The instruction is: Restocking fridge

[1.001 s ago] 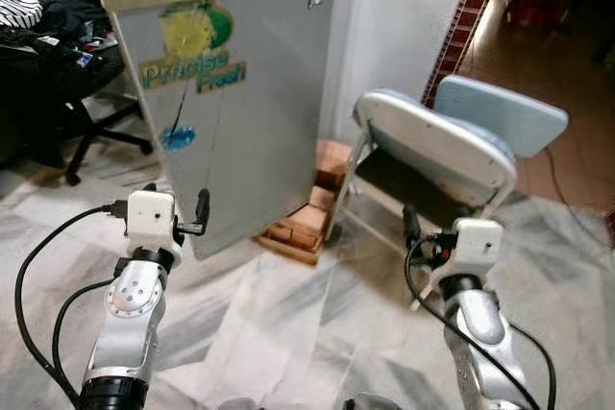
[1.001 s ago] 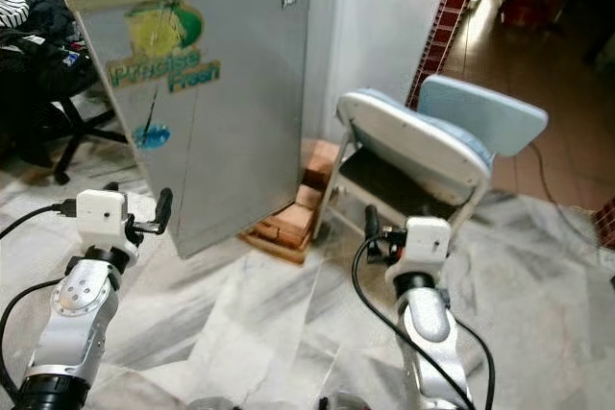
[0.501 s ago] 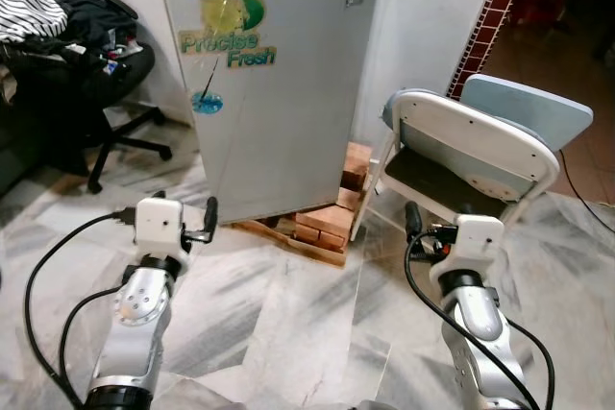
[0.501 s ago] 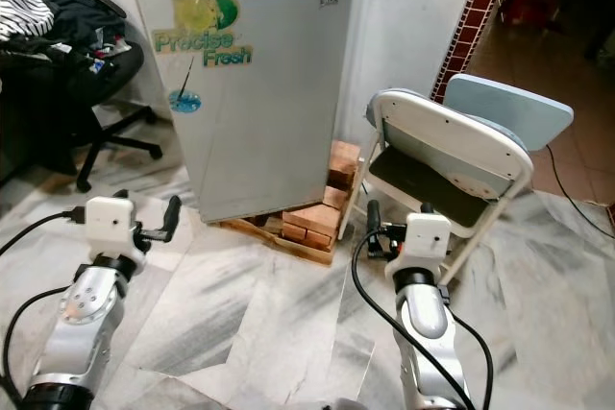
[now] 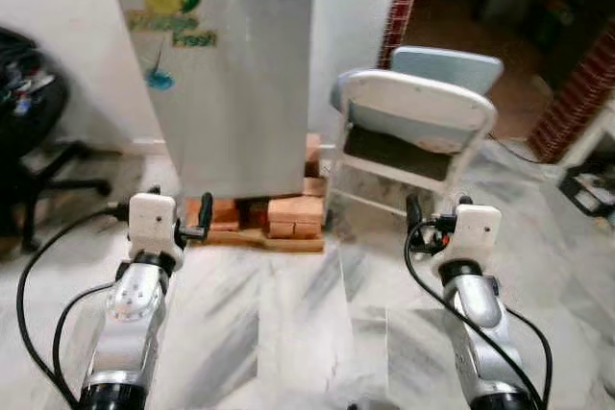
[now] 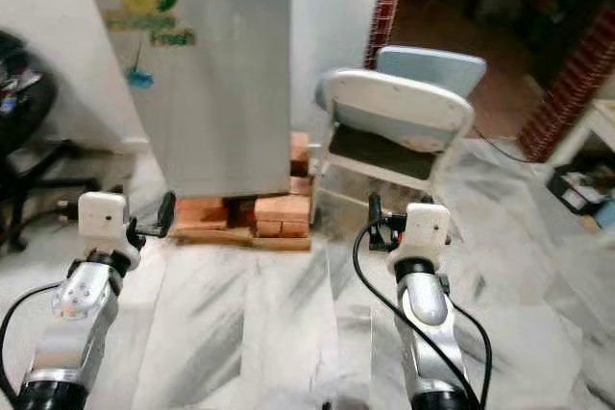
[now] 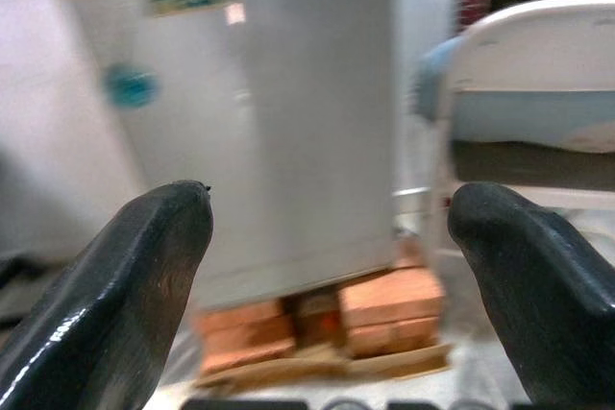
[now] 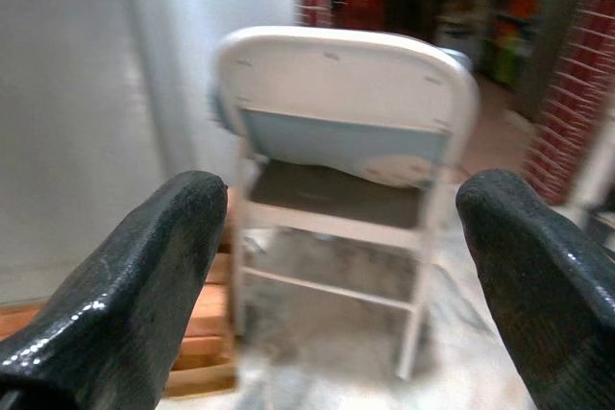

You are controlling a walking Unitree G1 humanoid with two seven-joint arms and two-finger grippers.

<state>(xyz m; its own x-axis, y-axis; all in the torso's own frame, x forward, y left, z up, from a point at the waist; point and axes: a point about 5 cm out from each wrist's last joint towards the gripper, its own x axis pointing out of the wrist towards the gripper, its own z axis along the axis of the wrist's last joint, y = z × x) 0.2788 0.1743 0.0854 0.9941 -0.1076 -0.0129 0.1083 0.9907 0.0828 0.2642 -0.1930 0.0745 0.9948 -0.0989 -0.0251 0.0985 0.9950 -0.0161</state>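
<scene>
Head camera has swung to the robot's right since 1.0 s ago, w/ blur: fridge [image 5: 226,74] now sits upper left and upright in frame rather than tilted, its brick-and-board base [image 5: 258,218] now seen from the front instead of only at the corner. Office chair [image 5: 29,132] is cut off at the left edge, while folding chair [image 5: 413,132] has gone to centre, and a brick pillar [image 5: 577,93] plus floor clutter [image 5: 591,189] have entered at right. Left gripper [image 5: 204,213] and right gripper [image 5: 413,213] keep approx. the same raised pose, jaws apart.
</scene>
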